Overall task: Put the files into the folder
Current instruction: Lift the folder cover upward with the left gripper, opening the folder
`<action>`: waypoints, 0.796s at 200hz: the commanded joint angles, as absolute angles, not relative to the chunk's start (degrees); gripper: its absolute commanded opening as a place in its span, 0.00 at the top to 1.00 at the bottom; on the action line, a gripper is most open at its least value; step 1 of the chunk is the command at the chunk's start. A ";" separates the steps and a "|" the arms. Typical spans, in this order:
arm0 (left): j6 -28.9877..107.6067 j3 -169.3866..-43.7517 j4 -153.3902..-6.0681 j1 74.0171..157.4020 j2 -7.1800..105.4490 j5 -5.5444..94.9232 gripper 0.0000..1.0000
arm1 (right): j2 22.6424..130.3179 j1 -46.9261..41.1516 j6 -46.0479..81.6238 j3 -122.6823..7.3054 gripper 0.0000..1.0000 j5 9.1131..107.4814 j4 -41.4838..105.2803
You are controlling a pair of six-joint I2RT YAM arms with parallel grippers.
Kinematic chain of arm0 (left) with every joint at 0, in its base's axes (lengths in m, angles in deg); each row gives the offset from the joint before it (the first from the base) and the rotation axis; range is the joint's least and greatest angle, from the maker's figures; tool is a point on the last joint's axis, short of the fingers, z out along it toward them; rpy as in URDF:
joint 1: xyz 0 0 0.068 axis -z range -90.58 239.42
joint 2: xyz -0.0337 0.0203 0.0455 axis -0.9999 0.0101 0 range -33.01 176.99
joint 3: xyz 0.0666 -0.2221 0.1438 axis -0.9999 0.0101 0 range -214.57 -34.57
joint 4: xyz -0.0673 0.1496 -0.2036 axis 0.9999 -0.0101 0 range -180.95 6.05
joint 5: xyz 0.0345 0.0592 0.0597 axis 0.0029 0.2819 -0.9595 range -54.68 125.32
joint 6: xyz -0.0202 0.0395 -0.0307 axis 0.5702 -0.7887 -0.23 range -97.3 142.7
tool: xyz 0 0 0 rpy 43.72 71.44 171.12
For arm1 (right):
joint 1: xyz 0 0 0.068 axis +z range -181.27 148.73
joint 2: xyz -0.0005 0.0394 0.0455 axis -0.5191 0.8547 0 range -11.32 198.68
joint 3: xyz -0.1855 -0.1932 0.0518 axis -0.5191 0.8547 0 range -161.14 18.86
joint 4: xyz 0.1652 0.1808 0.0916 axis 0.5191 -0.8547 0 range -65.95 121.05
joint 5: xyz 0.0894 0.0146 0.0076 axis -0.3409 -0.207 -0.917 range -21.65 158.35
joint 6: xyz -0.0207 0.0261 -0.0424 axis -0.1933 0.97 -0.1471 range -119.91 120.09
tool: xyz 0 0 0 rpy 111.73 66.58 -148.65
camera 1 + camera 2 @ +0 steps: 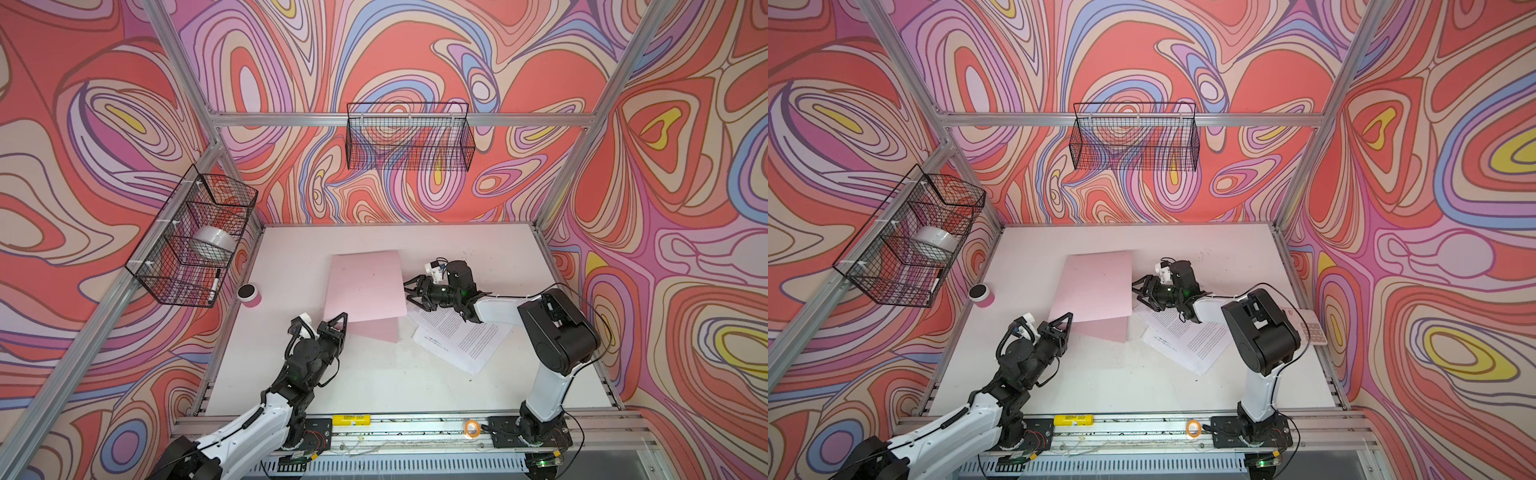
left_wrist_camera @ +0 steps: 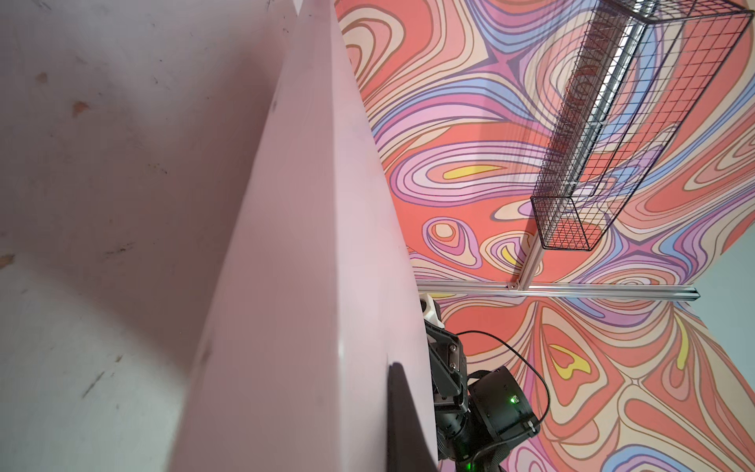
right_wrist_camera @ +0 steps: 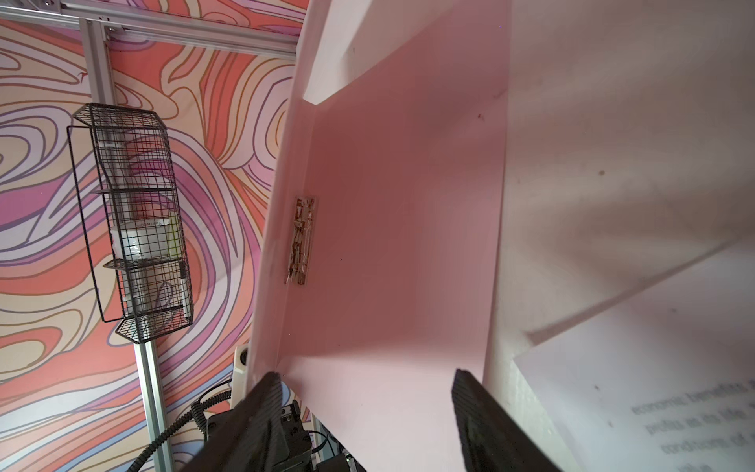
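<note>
Near the middle of the white table [image 1: 374, 386], a little toward 11 o'clock in both top views, lies the folder [image 1: 363, 286]. It is pale pink and half open. Its upper cover stands raised and tilted, and its lower sheet lies flat on the table and shows out at the 6 o'clock side. The right wrist view looks into the opening, where a small metal clip [image 3: 302, 241] sits by the spine.

At the 7 o'clock corner of the cover, the left gripper [image 1: 338, 321] is closed on the cover's edge and holds it up. In the left wrist view one dark finger [image 2: 402, 417] lies against the pink sheet.

At the 3 o'clock edge of the folder is the right gripper [image 1: 411, 293], pointing toward 9 o'clock. Its jaws stand apart at the mouth of the folder and grip nothing. Whether a pad touches the pink sheet, I cannot tell.

The files [image 1: 465, 336] lie flat at 4 o'clock from the folder, just beside it. They are white sheets with black print, fanned one over another, partly under the right arm.

A small pink cup [image 1: 249, 296] with a dark top stands at 9 o'clock from the folder, near the table's edge. A wire basket [image 1: 191, 237] hangs at 10 o'clock with a white roll [image 1: 214, 243] inside it.
</note>
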State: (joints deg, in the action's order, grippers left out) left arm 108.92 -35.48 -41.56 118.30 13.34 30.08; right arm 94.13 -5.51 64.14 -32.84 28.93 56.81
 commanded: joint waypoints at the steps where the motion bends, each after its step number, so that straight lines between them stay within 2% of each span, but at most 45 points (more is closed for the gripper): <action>1: 108.39 -33.87 -37.78 118.47 13.65 29.46 1.00 | 92.58 -5.24 63.87 -33.08 0.31 34.77 51.76; 40: 106.27 -34.92 -45.19 118.45 8.38 29.12 1.00 | 87.64 -5.86 62.31 -31.16 0.25 43.62 44.66; 72: 104.85 -35.36 -50.13 118.51 4.74 28.99 1.00 | 86.01 -5.83 64.03 -29.51 0.24 45.32 48.30; 120: 104.62 -34.79 -48.55 118.47 6.98 30.22 1.00 | 92.41 -4.82 66.08 -33.61 0.25 35.17 56.99; 159: 104.72 -34.59 -44.51 118.48 11.29 30.99 1.00 | 94.80 -3.04 65.03 -36.73 0.25 33.71 54.44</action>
State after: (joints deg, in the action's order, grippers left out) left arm 105.60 -35.19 -49.36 118.30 9.51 30.24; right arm 93.58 -4.31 65.58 -34.22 36.12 54.29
